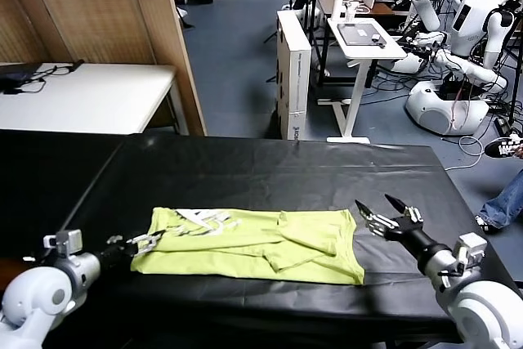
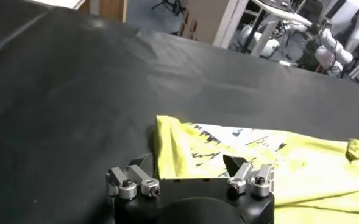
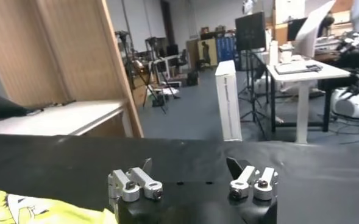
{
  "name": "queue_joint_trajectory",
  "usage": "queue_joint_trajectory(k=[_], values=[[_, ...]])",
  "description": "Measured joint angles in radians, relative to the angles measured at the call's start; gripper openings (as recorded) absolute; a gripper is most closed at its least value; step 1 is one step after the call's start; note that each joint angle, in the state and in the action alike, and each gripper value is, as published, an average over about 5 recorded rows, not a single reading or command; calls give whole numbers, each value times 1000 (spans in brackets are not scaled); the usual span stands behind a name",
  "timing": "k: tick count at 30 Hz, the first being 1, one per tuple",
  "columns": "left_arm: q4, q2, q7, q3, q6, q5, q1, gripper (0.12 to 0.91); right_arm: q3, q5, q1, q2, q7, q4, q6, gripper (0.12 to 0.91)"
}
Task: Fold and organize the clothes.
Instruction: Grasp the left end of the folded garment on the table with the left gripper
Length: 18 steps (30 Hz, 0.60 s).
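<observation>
One lime yellow-green T-shirt [image 1: 253,244] is seen lying folded into a wide band on the black table covering [image 1: 270,169], near the front edge and between two grippers. The left gripper [image 1: 149,240] is held at the shirt's left end with its fingers spread apart and nothing clamped between them. The right gripper [image 1: 384,212] is held just beside the shirt's right end, its fingers likewise apart and empty.
</observation>
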<state>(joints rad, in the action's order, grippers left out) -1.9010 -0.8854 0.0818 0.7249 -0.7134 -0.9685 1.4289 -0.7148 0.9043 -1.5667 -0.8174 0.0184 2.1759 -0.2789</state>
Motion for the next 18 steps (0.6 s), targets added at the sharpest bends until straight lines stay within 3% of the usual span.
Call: queue_joint_trajectory(k=[5, 18], values=[[15, -10, 13, 0, 2, 7, -3, 907, 2, -5, 1, -4, 0, 5, -3, 907], [16, -44, 2, -20, -16, -46, -3, 904, 23, -13, 30, -8, 1, 1, -5, 907]])
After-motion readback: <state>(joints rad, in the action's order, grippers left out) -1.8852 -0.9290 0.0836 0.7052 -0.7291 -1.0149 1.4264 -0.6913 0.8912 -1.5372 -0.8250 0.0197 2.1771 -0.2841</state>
